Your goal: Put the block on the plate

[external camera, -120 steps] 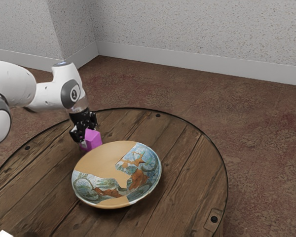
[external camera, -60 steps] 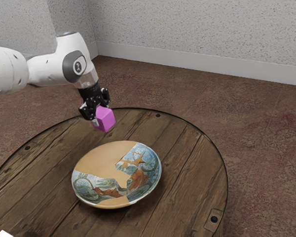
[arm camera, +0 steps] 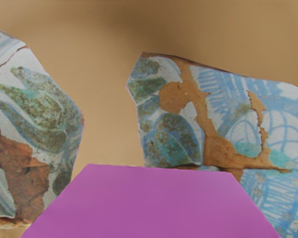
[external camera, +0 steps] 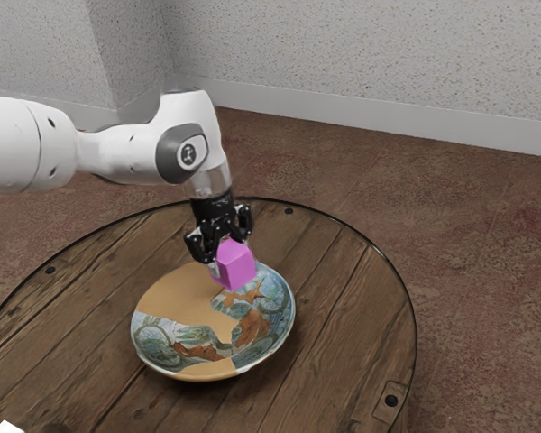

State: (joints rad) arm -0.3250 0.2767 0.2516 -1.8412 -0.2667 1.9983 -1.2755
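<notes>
small white thing, one (external camera: 7, 428): we are seeing it partly, at seven o'clock from the plate in the exterior view, taking twelve as away from the camera.

round table, one (external camera: 343, 307), planked wood, dark-rimmed: it is carrying dark studs at its ten, one and four o'clock edges.

plate, one (external camera: 176, 293), tan, with patches of painted blue, green and rust: it is resting on the table.

block, one (external camera: 237, 269), magenta: we are holding it tilted over the plate's one o'clock part; in the wrist view the painted surface is showing just beyond it. whether it is touching the plate, we are not managing to tell.

gripper, one (external camera: 227, 253), black: we are pinching the block between its two fingers, the claw pointing down.

arm, one (external camera: 117, 155), white with grey joints: it is reaching in from ten o'clock.

floor (external camera: 478, 262), mottled brown: it is running back to a speckled grey wall (external camera: 370, 50).
</notes>
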